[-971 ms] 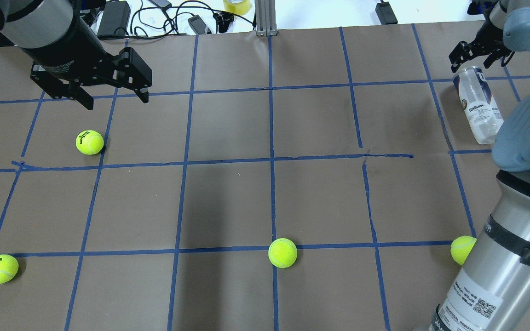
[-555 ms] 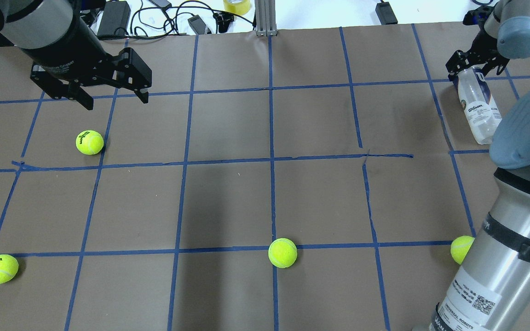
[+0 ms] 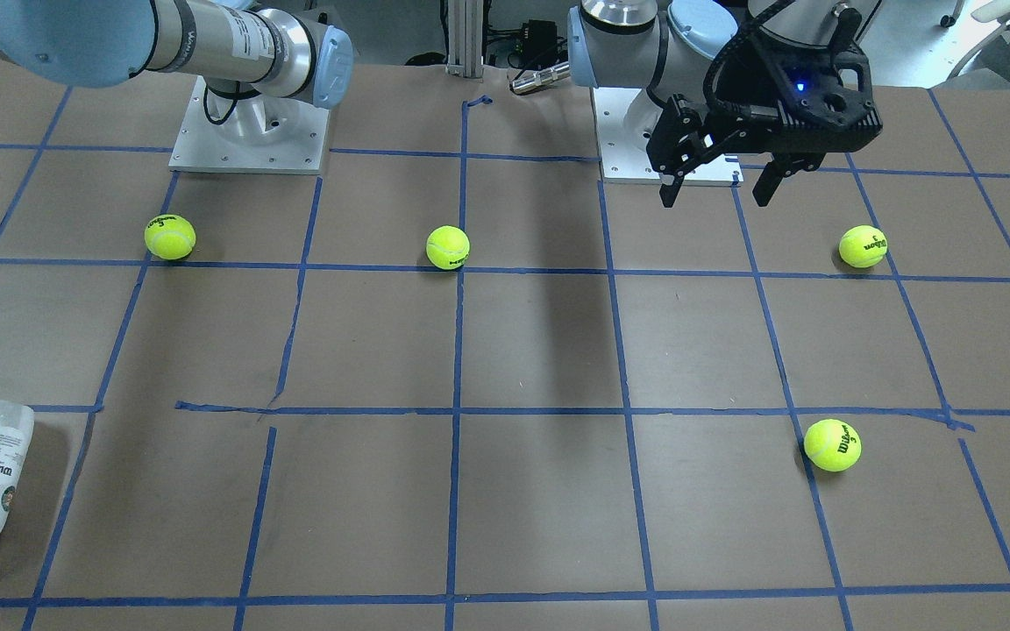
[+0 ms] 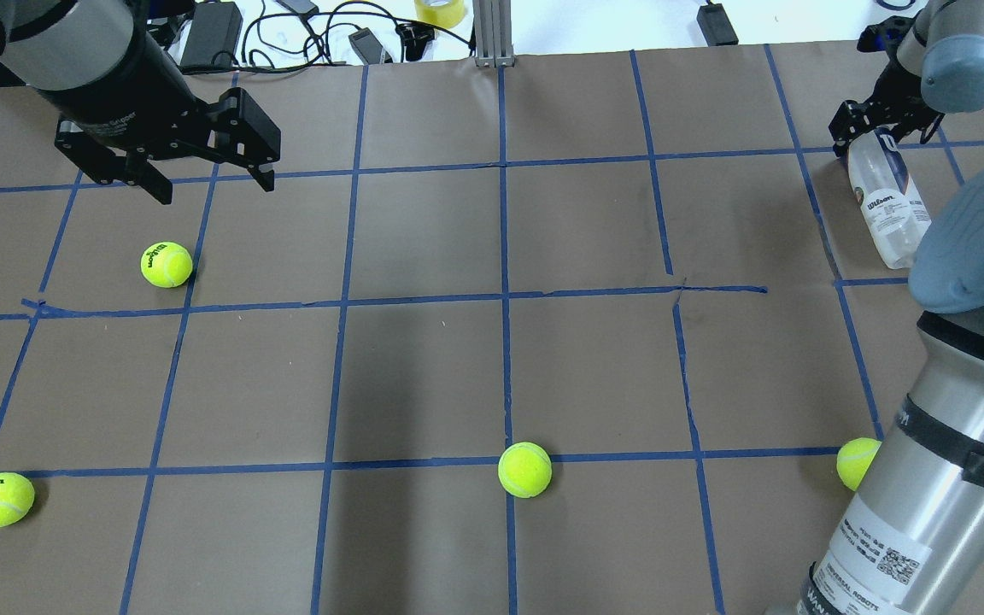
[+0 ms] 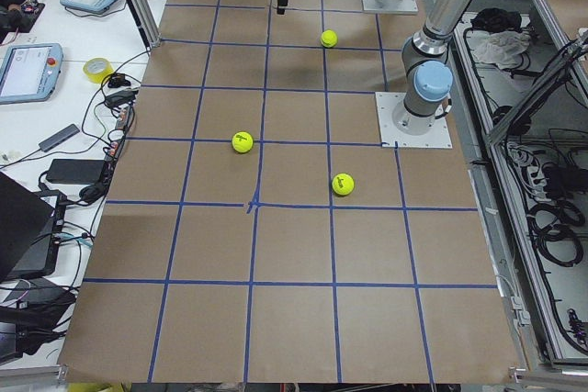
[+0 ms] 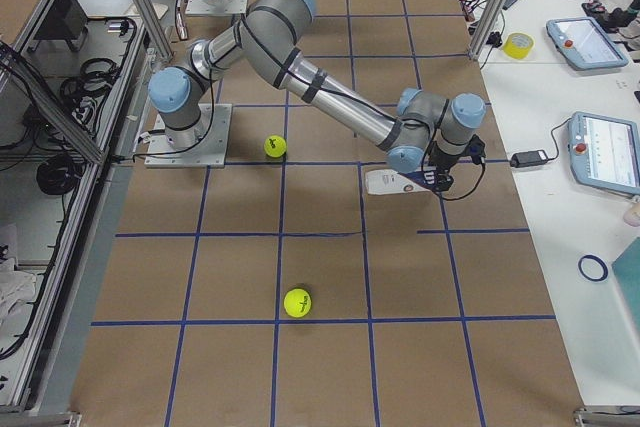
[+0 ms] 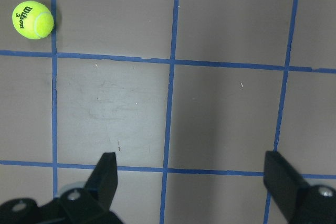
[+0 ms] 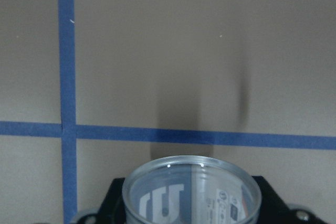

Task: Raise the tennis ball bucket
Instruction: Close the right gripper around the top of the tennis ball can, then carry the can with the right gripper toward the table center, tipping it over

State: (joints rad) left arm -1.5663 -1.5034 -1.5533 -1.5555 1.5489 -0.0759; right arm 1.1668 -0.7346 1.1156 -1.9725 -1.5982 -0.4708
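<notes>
Four tennis balls (image 4: 166, 264) lie scattered over the taped table (image 4: 424, 231), and the tennis ball bucket (image 4: 887, 209) lies on its side at the upper right of the overhead view. The right gripper (image 4: 883, 137) straddles its upper end, jaws on either side of the clear rim; they squeeze it. The left gripper (image 4: 214, 190) hangs at the upper left, jaws spread wide, holding nothing.

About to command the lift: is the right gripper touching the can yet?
Yes. Overhead, the right gripper straddles the far end of the can, but neither contact nor a gap shows plainly. The right wrist view shows the fingers against both sides of the can.
</notes>
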